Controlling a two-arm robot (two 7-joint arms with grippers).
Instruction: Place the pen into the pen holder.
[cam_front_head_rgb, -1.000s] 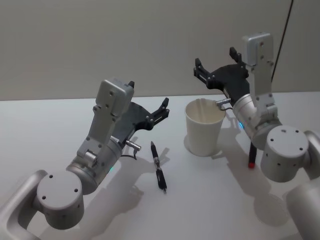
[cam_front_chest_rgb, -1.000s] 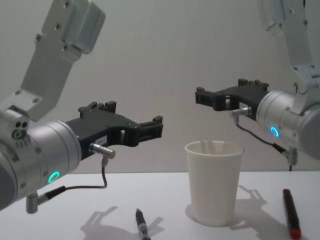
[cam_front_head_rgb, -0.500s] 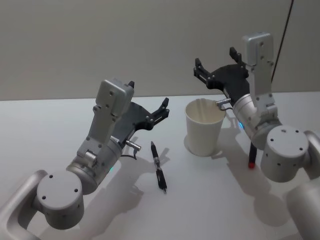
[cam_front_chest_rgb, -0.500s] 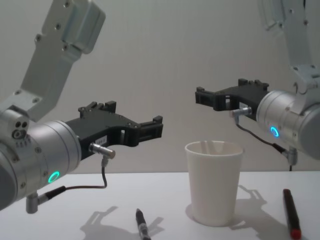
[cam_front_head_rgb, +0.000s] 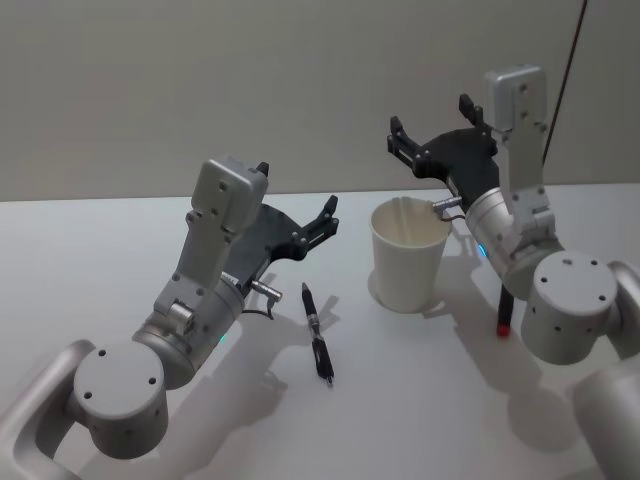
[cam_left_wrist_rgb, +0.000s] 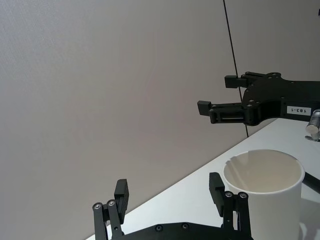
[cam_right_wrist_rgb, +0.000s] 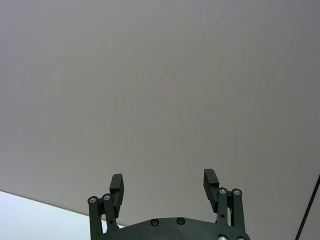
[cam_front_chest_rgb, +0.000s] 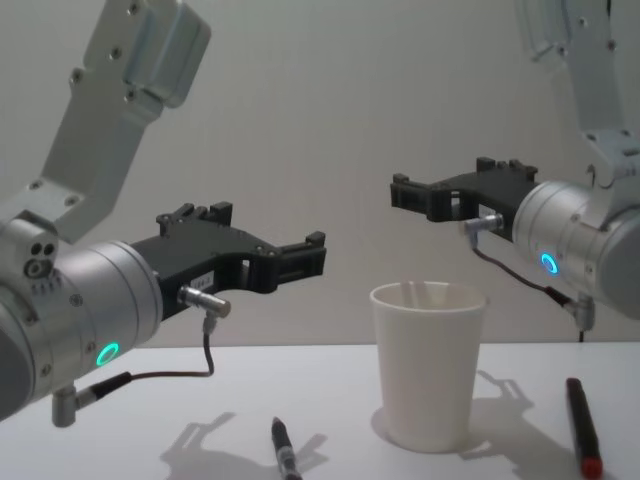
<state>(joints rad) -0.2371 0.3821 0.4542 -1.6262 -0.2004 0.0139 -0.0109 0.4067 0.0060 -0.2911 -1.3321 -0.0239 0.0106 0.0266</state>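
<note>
The pen holder (cam_front_head_rgb: 408, 258) is a white paper cup standing upright on the table, also seen in the chest view (cam_front_chest_rgb: 428, 365) and the left wrist view (cam_left_wrist_rgb: 265, 195). A black pen (cam_front_head_rgb: 316, 332) lies flat on the table to the cup's left (cam_front_chest_rgb: 284, 452). My left gripper (cam_front_head_rgb: 296, 190) hovers open and empty above and behind this pen (cam_front_chest_rgb: 270, 235) (cam_left_wrist_rgb: 169, 185). A second dark pen with a red tip (cam_front_head_rgb: 503, 312) lies to the right of the cup (cam_front_chest_rgb: 582, 425). My right gripper (cam_front_head_rgb: 430, 118) hangs open and empty above the cup's far side (cam_front_chest_rgb: 445, 185) (cam_right_wrist_rgb: 163, 178) (cam_left_wrist_rgb: 217, 93).
The white table (cam_front_head_rgb: 90, 260) has bare room on its left and front. A plain grey wall stands close behind it. A thin black cable (cam_front_head_rgb: 568, 60) runs down the wall at the upper right.
</note>
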